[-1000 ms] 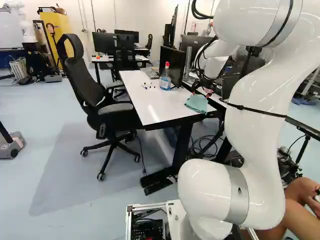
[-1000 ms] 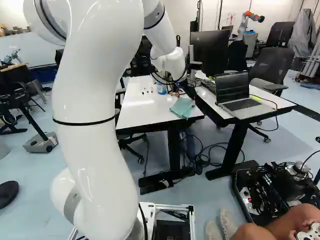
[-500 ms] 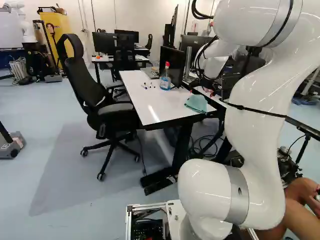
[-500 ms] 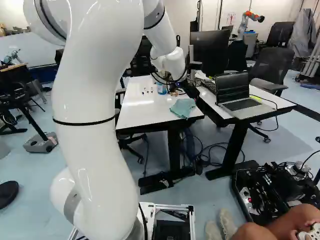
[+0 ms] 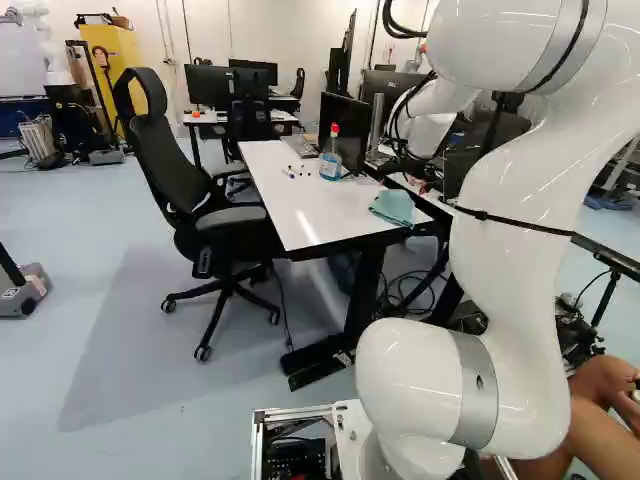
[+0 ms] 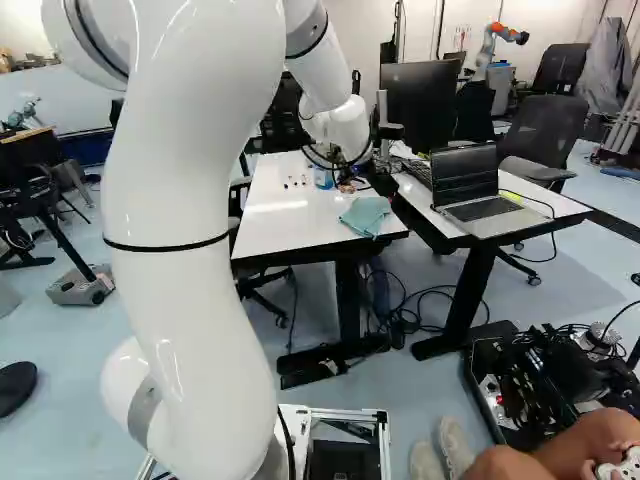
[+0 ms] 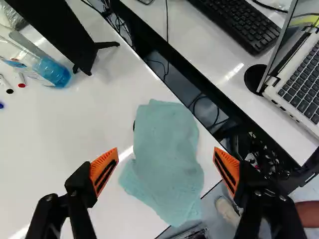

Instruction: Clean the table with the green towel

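Observation:
In the right base view my gripper (image 6: 350, 184) is a small dark shape above the white table, partly hidden by the wrist. From the wrist camera, the gripper (image 7: 166, 162) stands wide open, one orange pad to each side of the green towel (image 7: 167, 159) and touching neither side. The crumpled towel (image 5: 393, 207) lies on the white table (image 5: 310, 215), at its near right corner in the left base view, and reaches the table edge. A small dark thing peeks out from the towel's side.
A blue spray bottle (image 7: 47, 69) and several markers (image 5: 298, 172) stand or lie farther along the table, by a monitor (image 5: 343, 132). Across a narrow gap, a second table holds a laptop (image 6: 483, 208) and a keyboard (image 7: 239, 22). An office chair (image 5: 235, 215) stands beside the table.
The gripper has opened wider. The towel's edge nearest the gripper has settled lower on the table. The base has not moved.

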Robot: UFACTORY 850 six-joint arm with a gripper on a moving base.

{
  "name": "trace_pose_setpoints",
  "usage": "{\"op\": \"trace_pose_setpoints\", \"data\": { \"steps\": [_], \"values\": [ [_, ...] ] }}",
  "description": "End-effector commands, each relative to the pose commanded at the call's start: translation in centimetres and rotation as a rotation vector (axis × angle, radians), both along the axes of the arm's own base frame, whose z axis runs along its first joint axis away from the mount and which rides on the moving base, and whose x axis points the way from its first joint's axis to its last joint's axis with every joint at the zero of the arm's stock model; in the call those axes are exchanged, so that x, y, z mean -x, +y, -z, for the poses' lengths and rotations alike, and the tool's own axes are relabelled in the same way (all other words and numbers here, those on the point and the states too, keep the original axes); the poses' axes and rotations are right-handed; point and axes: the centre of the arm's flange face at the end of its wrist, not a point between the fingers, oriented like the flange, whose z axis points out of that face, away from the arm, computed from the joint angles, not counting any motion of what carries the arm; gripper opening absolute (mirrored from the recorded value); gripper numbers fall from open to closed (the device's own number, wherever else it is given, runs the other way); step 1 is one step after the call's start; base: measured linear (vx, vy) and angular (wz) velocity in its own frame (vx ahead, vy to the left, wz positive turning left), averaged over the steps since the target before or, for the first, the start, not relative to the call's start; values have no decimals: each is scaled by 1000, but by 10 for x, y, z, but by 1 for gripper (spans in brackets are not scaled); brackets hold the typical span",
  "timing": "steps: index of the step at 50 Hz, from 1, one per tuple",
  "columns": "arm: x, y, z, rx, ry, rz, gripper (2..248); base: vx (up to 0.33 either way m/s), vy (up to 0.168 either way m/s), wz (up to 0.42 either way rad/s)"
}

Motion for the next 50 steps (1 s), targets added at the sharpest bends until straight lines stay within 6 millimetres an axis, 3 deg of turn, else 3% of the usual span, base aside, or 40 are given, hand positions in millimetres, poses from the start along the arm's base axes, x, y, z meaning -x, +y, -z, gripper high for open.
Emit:
{"op": "trace_pose_setpoints", "data": {
  "steps": [27,50],
  "values": [
    [17,26,9,30,-51,-33,247,0,0,0],
    [47,63,23,69,-129,-83,247,0,0,0]
  ]
}}
